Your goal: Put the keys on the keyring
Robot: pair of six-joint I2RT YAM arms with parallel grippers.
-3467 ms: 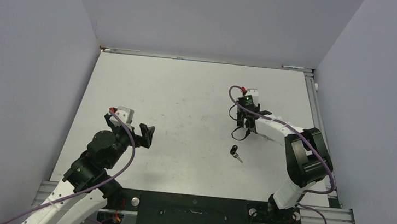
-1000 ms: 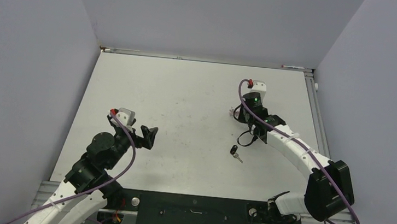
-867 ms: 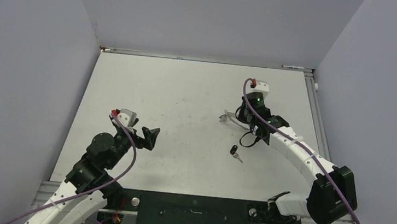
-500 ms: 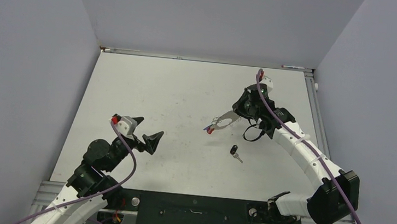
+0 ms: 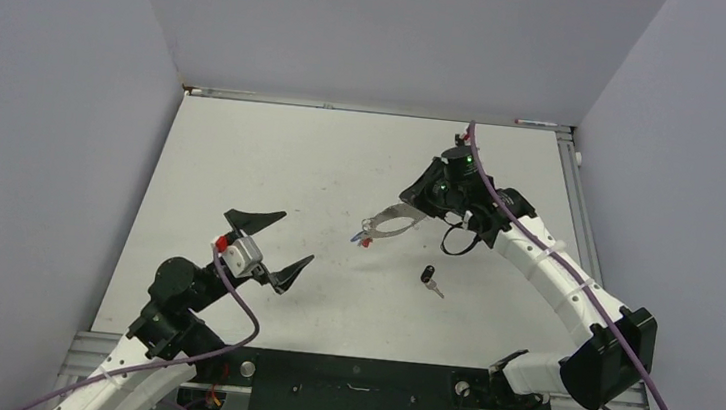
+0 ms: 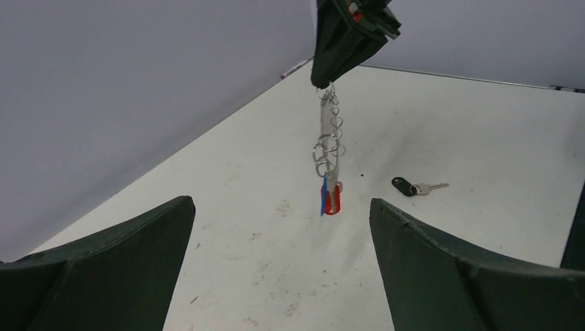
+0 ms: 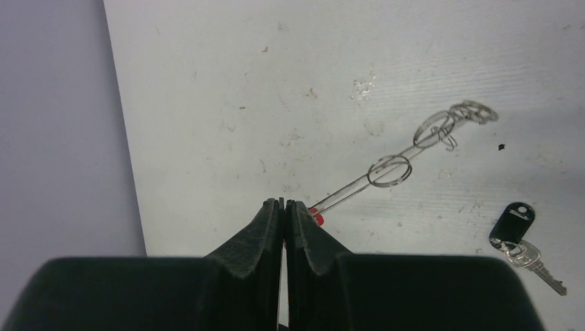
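Note:
My right gripper (image 5: 415, 203) is shut on the keyring (image 5: 389, 223), a flat silver plate with an oval hole, held up above the table's middle. A red key (image 6: 333, 201) and a blue key (image 6: 323, 198) dangle from the plate's low end, with small silver rings along the plate (image 6: 330, 131). A black key (image 5: 428, 275) lies flat on the table, below and right of the hanging ones. In the right wrist view the shut fingertips (image 7: 283, 204) hide the held part of the keyring (image 7: 390, 169). My left gripper (image 5: 273, 245) is wide open and empty, facing the hanging keys from the left.
The white table (image 5: 273, 156) is walled by grey panels at the left, back and right. A dark green panel runs along the near edge between the arm bases. The right arm's cable loops beside its wrist (image 5: 456, 242).
The right arm lifted the keyring with the red and blue keys off the table and swung it left toward the middle. The left gripper turned and moved right to face it.

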